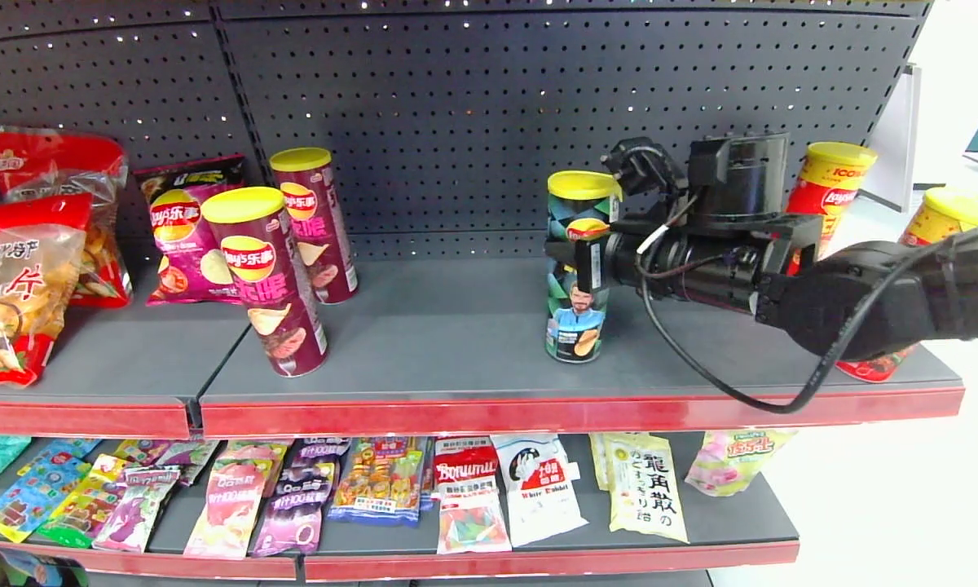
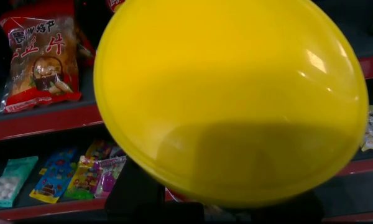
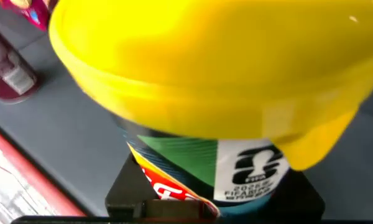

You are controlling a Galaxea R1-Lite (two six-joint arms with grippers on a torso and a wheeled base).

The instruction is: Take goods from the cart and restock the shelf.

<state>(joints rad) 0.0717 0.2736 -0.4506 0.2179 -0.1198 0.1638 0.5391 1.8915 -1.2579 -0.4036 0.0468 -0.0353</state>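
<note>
The right arm [image 1: 880, 293] comes in from the right end of the upper shelf [image 1: 456, 326], its forearm lying nearly level just above the board and its wrist turned sideways. The right gripper [image 1: 580, 265] points toward the shelf's left end and is clamped on the green can [image 1: 574, 326] at about mid-height. One black finger [image 1: 587, 262] shows across the can's front. The can stands upright under its yellow lid, with its base down at the board. It is a little back from the red front edge [image 1: 473, 414] and somewhat right of the board's middle. A black cable [image 1: 742, 399] loops down from the wrist and hangs over that front edge.

Toward the left end a wide strip of bare board separates the green can from two purple cans [image 1: 265, 277], one near the front edge and one farther back. More bare board runs behind the green can up to the pegboard back [image 1: 456, 106]. Toward the right end it is tighter. A red can [image 1: 835, 187] stands at the back just behind the wrist, and another [image 1: 945, 214] at the right end is partly covered by the forearm.

At the left end lie a purple crisp bag [image 1: 181, 236] and red snack bags [image 1: 16, 285]. The lower shelf [image 1: 742, 522] carries flat sachets along its front.

In the left wrist view a big yellow lid [image 2: 230, 93] sits close up (whether the left gripper has hold of that can I cannot tell).
</note>
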